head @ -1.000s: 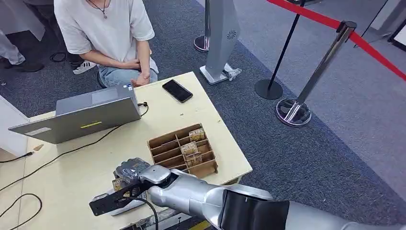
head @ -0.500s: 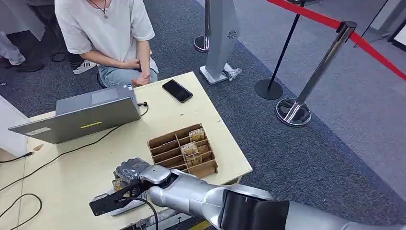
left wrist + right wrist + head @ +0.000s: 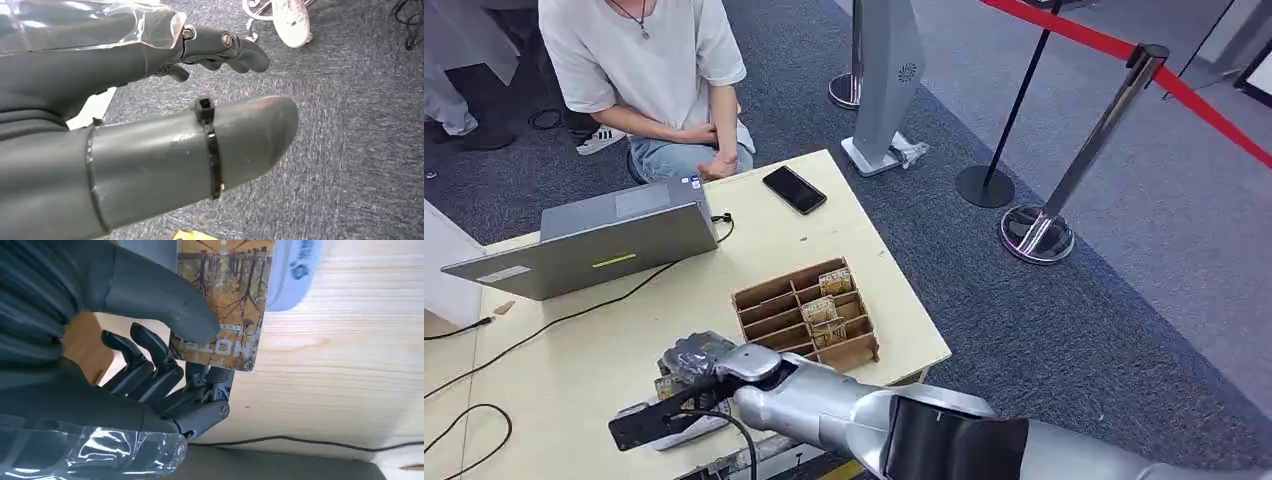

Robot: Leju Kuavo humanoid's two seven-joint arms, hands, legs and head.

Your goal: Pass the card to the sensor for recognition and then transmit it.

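printed card (image 3: 225,305) sits pinched in the right hand (image 3: 150,350), now seemingly nudged over the pale sensor (image 3: 295,275). recognition is probably underway. left hand (image 3: 165,115) hangs loose, fingers (image 3: 235,47) apart.

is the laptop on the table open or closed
Open. In the head view the laptop's lid is raised, its grey back facing the camera; the screen itself faces away, so on or off cannot be told.

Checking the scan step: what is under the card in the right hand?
The card, pinched by the right hand, lies over a pale blue-grey sensor on the wooden table. The card covers most of the sensor, so whether they touch cannot be told.
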